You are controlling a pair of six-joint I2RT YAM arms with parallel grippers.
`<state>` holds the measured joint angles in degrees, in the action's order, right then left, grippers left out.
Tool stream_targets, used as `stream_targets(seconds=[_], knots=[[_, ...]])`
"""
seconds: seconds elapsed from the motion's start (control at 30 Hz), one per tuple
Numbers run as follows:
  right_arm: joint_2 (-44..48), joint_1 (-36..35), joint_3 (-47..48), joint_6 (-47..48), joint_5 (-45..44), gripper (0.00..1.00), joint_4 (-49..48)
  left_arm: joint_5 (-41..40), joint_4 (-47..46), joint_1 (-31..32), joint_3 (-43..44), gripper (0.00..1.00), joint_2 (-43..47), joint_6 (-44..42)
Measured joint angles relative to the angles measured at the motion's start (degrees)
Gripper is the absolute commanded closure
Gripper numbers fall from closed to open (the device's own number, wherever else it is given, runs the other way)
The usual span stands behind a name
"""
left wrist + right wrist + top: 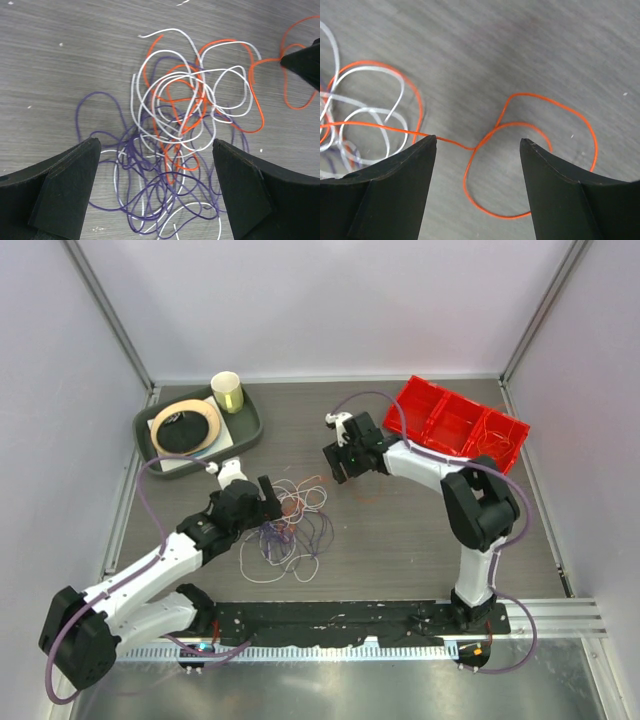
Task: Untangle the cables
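My left pincer (155,150) gapes wide and empty over the thin orange, purple and white cables (175,117), tangled on the grey tabletop (420,530). My right pincer (478,141), at their two o'clock, stands open astride one orange strand (496,126).

Lab-style robot cell: plain white panel walls (330,300), aluminium frame posts (108,315), grey wood-grain table (400,540), black mounting rail (330,618) at near edge, red parts bin (430,410), green tray (255,425).

Cables (175,120) run off btm edge & behind left pincer (155,150) in wrist view.
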<state>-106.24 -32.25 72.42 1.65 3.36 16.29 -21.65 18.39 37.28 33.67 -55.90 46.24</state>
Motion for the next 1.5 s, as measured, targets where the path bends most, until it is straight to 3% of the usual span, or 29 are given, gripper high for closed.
stream_targets(seconds=[0.27,0.5,0.7,0.9,1.07,1.2,1.33,1.5], knots=[[-9.2,-0.7,8.8,-3.5,-9.4,0.33,0.2,-1.1,3.1,-1.3,-0.3,0.0,0.0,1.5],[-12.8,-0.7,10.3,-7.2,-11.8,0.38,-0.4,-1.2,3.3,-1.4,-0.3,0.0,0.0,1.4],[-12.8,-0.7,9.9,-9.9,-11.7,0.62,-0.7,-1.3,3.3,-1.5,-0.3,0.0,0.0,1.5],[-12.7,-0.3,9.2,-12.3,-10.8,0.99,-2.2,-1.3,3.3,-1.7,-0.3,0.0,0.0,1.5],[-11.8,-0.3,7.0,-13.8,-10.4,0.99,-5.4,-1.2,3.3,-1.7,-0.3,0.0,0.0,1.6],[-7.2,-0.7,0.0,-14.0,-10.1,0.99,-10.2,0.0,3.1,-1.8,-0.3,0.0,0.0,1.3],[3.1,-1.2,-7.0,-13.9,-8.8,0.99,-14.2,3.3,1.0,-1.8,-0.8,0.0,0.5,0.3],[19.2,-1.8,-6.8,-13.8,-11.8,0.99,-18.4,5.4,-1.9,-1.8,-2.5,0.0,2.3,-0.4]])
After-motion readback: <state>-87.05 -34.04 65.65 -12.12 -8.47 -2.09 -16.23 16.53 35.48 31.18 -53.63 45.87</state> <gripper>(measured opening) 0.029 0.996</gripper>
